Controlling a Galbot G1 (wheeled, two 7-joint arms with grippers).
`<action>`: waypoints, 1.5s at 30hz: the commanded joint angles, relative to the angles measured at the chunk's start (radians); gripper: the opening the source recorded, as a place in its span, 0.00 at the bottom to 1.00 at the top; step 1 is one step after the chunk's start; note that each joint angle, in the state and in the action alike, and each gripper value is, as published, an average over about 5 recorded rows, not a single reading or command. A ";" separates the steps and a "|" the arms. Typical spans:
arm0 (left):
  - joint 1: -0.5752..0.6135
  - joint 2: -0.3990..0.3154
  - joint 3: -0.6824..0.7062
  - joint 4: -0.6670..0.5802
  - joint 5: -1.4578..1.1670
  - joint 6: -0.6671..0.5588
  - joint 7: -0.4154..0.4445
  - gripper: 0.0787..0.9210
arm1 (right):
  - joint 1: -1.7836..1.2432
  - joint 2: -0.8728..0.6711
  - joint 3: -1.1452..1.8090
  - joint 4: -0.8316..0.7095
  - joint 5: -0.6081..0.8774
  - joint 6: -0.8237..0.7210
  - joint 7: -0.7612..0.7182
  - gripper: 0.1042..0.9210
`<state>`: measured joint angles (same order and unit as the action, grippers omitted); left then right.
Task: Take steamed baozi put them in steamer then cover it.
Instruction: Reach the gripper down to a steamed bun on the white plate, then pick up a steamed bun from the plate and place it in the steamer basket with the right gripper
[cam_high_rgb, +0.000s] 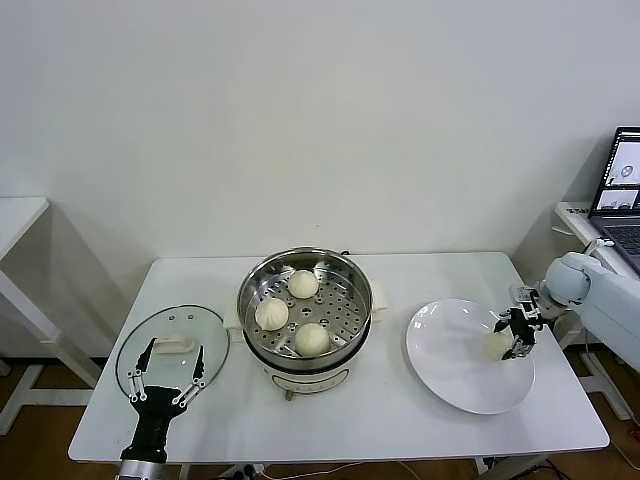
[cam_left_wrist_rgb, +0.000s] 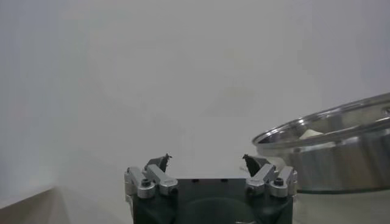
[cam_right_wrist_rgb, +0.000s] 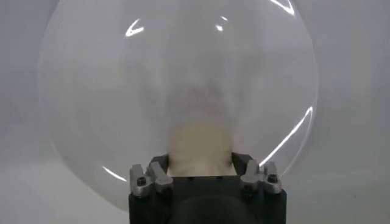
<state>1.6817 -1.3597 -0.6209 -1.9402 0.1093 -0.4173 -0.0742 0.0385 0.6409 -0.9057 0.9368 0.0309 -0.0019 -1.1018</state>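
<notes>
The steamer (cam_high_rgb: 250, 285), a shiny steel pot on a white base, stands mid-table with three baozi on its perforated tray: one at the back (cam_high_rgb: 303, 284), one on the left (cam_high_rgb: 271, 313), one at the front (cam_high_rgb: 312, 339). The fourth baozi (cam_high_rgb: 496, 345) is at the right side of the white plate (cam_high_rgb: 450, 370), between the fingers of my right gripper (cam_high_rgb: 516, 335), which is closing on it. In the right wrist view the baozi (cam_right_wrist_rgb: 200, 143) fills the gap of the right gripper (cam_right_wrist_rgb: 200, 163) over the plate (cam_right_wrist_rgb: 91, 91). My left gripper (cam_high_rgb: 165, 385) is open and empty at the near edge of the glass lid (cam_high_rgb: 207, 345).
The lid's cream handle (cam_high_rgb: 178, 344) lies left of the steamer. The left wrist view shows the open left gripper (cam_left_wrist_rgb: 206, 161) and the steamer wall (cam_left_wrist_rgb: 341, 155). A laptop (cam_high_rgb: 625, 190) stands on a side surface at the right; another white table (cam_high_rgb: 15, 215) is at the left.
</notes>
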 joint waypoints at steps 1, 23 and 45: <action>-0.002 0.002 0.003 -0.001 0.000 0.002 0.000 0.88 | 0.058 0.001 -0.006 0.027 -0.004 0.003 -0.040 0.69; -0.017 0.013 0.025 -0.007 0.000 0.001 -0.003 0.88 | 0.816 0.356 -0.545 0.362 0.588 -0.134 -0.156 0.66; -0.021 0.012 0.014 -0.002 -0.003 -0.007 -0.006 0.88 | 0.629 0.615 -0.574 0.192 0.506 -0.179 -0.063 0.66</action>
<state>1.6602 -1.3479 -0.6052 -1.9437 0.1067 -0.4237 -0.0802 0.7199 1.1563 -1.4528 1.1923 0.5454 -0.1664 -1.1832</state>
